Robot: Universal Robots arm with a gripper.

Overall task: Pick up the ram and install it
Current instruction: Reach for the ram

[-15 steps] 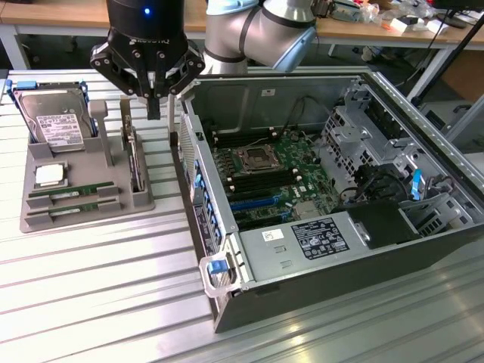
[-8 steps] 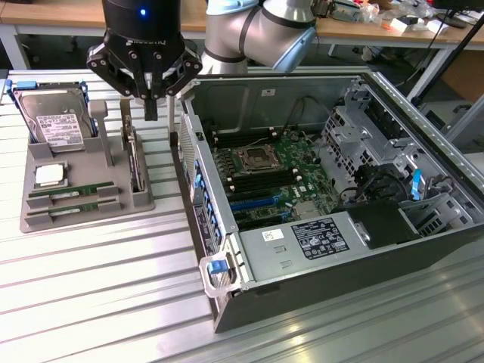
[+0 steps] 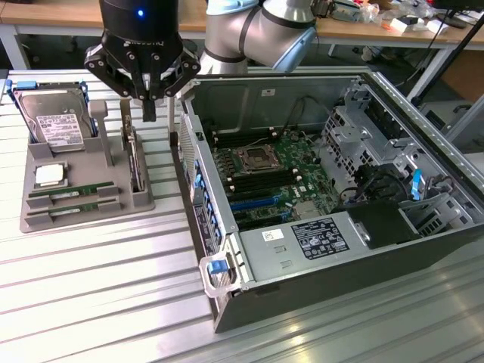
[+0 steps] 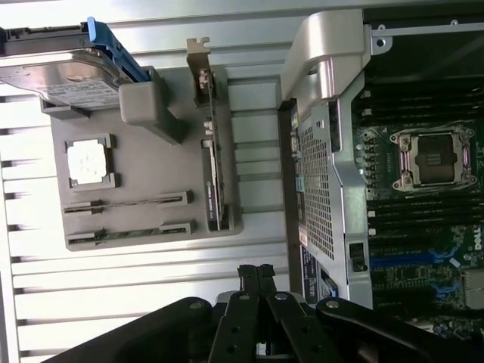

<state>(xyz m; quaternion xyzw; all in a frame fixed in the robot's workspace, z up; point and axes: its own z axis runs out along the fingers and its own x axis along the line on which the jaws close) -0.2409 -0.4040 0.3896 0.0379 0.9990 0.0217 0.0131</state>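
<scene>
Ram strips (image 3: pixel 72 193), thin green boards, lie in our grey tray (image 3: pixel 83 168) on the ribbed aluminium table (image 3: pixel 98 295), black gripper (image 3: pixel 149 115) closed and empty above, wooden bench (image 3: pixel 53 13) behind.

- Arm (image 3: pixel 257 30): cut off by the upper edge of the exterior view.
- Gripper (image 3: pixel 149 113): the top of the housing is cut off at the same edge. In the wrist view, the gripper (image 4: pixel 255 274) body runs out of the frame.
- Ram (image 3: pixel 72 192) and second ram strip (image 3: pixel 82 208): the lower edges are hidden in the slots of the tray (image 3: pixel 91 162). The label print is too small to read.
- Expansion card (image 3: pixel 134 162): seen edge-on, so both faces are hidden.
- Hard drive (image 4: pixel 60 72): cut off by the frame edge in the wrist view.
- Computer case (image 3: pixel 423 106): cut off at the exterior view's right edge. Its near wall hides part of the motherboard (image 3: pixel 272 170).
- Power supply label (image 3: pixel 319 238): the text is too small to read.
</scene>
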